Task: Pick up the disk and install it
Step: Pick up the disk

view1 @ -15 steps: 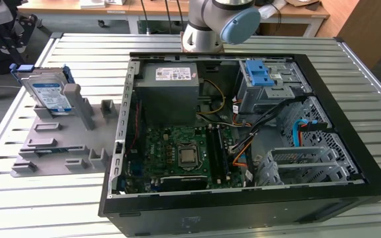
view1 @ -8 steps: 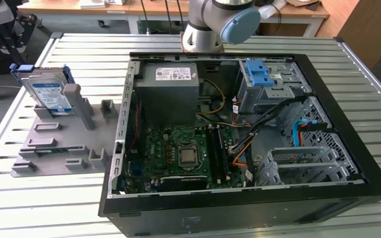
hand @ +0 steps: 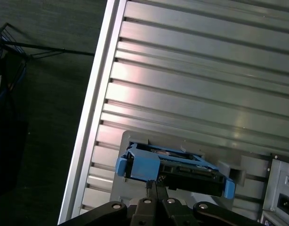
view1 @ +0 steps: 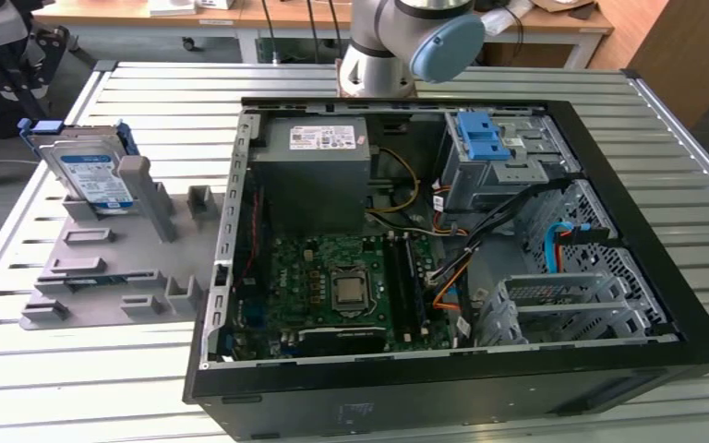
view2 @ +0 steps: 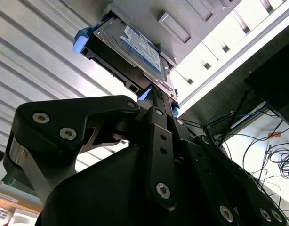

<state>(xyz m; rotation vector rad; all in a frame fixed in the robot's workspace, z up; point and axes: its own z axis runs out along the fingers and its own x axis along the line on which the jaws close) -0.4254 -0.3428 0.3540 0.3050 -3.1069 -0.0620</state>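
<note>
Nearest in the first wrist view, the gripper [hand: 154, 184] has its fingers drawn together with nothing between them, apart from the disk [hand: 182, 170] beyond. The disk stands on edge in a grey holder [view1: 96, 263] on the slatted table [view1: 158, 92]. Its long axis seems level, with the label side turned toward the exterior camera.

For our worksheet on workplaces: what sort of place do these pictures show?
Probably a robotics lab: a robot arm stands by an open computer case on a slatted metal table, with the disk upright in a grey fixture.
</note>
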